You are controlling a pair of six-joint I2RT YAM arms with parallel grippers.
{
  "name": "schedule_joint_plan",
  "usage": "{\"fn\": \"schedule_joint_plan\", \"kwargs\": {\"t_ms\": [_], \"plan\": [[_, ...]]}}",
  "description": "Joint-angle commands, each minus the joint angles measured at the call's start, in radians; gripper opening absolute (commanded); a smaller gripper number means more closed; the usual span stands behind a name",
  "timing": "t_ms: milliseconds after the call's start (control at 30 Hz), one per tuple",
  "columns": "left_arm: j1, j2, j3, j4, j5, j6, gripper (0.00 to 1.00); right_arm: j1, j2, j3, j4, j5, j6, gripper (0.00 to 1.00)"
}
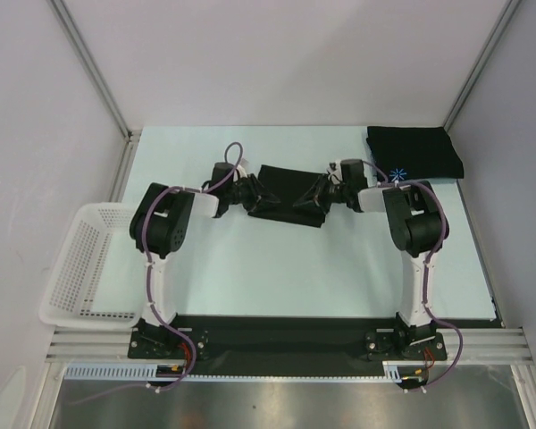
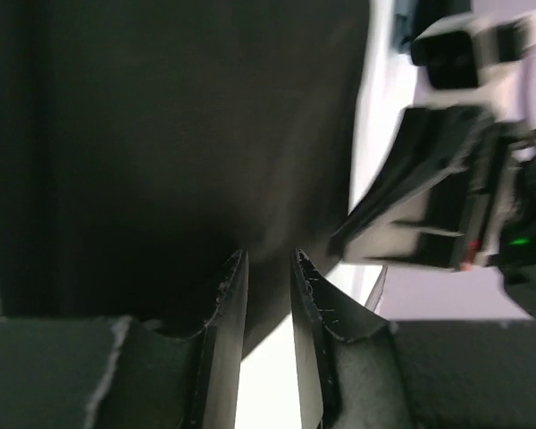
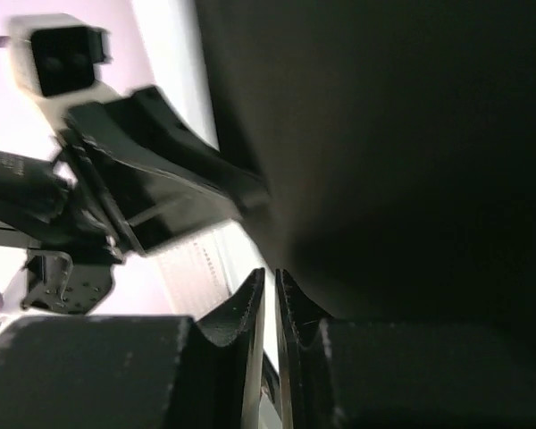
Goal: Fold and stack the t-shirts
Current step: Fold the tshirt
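A folded black t-shirt point(image 1: 284, 198) lies across the middle of the table. My left gripper point(image 1: 253, 197) is at its left end and my right gripper point(image 1: 322, 197) at its right end, facing each other. In the left wrist view the dark cloth point(image 2: 161, 134) runs down between the narrowly parted fingers of my left gripper point(image 2: 268, 256), which is part open. In the right wrist view my right gripper point(image 3: 270, 271) is almost fully shut where the cloth's point(image 3: 411, 134) edge meets its tips. A second folded black t-shirt point(image 1: 414, 152) with a light-blue starburst logo point(image 1: 396, 175) lies at the back right.
A white mesh basket point(image 1: 80, 268) stands off the table's left edge. Grey walls and metal posts close in the back and sides. A black strip holding both arm bases runs along the near edge.
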Motion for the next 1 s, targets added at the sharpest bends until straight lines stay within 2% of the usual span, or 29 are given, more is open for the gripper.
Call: {"fn": "schedule_joint_plan", "kwargs": {"t_ms": [0,167,267,400,533,633,700,800,967], "plan": [[0.020,0.013,-0.025,0.155,0.020,0.004,0.30,-0.032,0.038,-0.096,0.223,-0.083,0.057,0.14],[0.048,0.011,-0.029,-0.067,-0.022,0.200,0.29,-0.117,0.012,-0.252,0.225,-0.092,-0.020,0.14],[0.059,-0.046,-0.051,-0.166,-0.054,0.306,0.30,-0.151,-0.060,-0.271,0.112,-0.097,-0.126,0.14],[0.053,-0.171,-0.032,-0.333,-0.109,0.444,0.33,-0.185,-0.173,-0.227,-0.146,-0.058,-0.273,0.14],[0.050,-0.288,-0.034,-0.401,-0.140,0.443,0.35,-0.173,-0.243,-0.172,-0.249,-0.028,-0.313,0.15],[0.045,-0.310,-0.046,-0.334,-0.106,0.367,0.35,-0.129,-0.235,-0.133,-0.208,-0.021,-0.247,0.15],[0.034,-0.277,-0.049,-0.292,-0.070,0.296,0.35,-0.101,-0.209,-0.115,-0.138,-0.027,-0.175,0.16],[0.028,-0.224,-0.075,-0.136,-0.042,0.195,0.35,-0.032,-0.146,-0.075,-0.064,-0.026,-0.105,0.17],[0.030,-0.116,-0.112,0.009,-0.016,0.119,0.31,0.036,-0.031,-0.069,0.053,-0.028,-0.026,0.20]]}}
